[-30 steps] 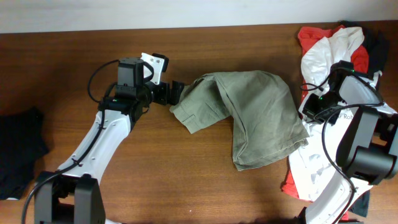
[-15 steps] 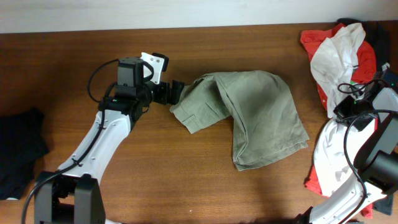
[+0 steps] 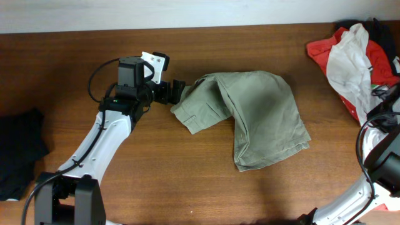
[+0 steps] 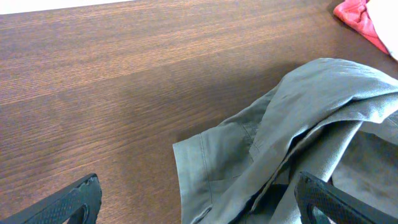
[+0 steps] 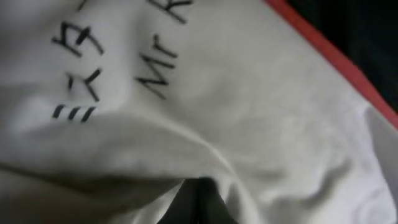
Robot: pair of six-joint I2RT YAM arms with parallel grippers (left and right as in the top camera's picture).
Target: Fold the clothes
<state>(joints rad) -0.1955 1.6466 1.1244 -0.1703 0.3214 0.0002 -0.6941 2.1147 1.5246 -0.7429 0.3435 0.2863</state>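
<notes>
The khaki garment (image 3: 259,115) lies crumpled in the middle of the table, folded over on itself, with a pocket seam showing at its left end. My left gripper (image 3: 177,92) is open at that left edge. In the left wrist view the garment (image 4: 280,137) lies between the wide-apart fingers (image 4: 205,202), which do not touch it. My right gripper (image 5: 200,199) shows as a dark closed wedge pinching the white printed T-shirt (image 5: 205,93). The right arm (image 3: 382,147) is at the far right edge.
The white T-shirt (image 3: 353,56) and a red garment (image 3: 322,49) lie bunched at the back right corner, apart from the khaki garment. A black garment (image 3: 19,150) lies at the left edge. The table is dark brown wood (image 3: 162,169).
My right arm has pulled the white T-shirt and red garment to the right, off the khaki garment's right side. The left arm and the khaki garment have not moved.
</notes>
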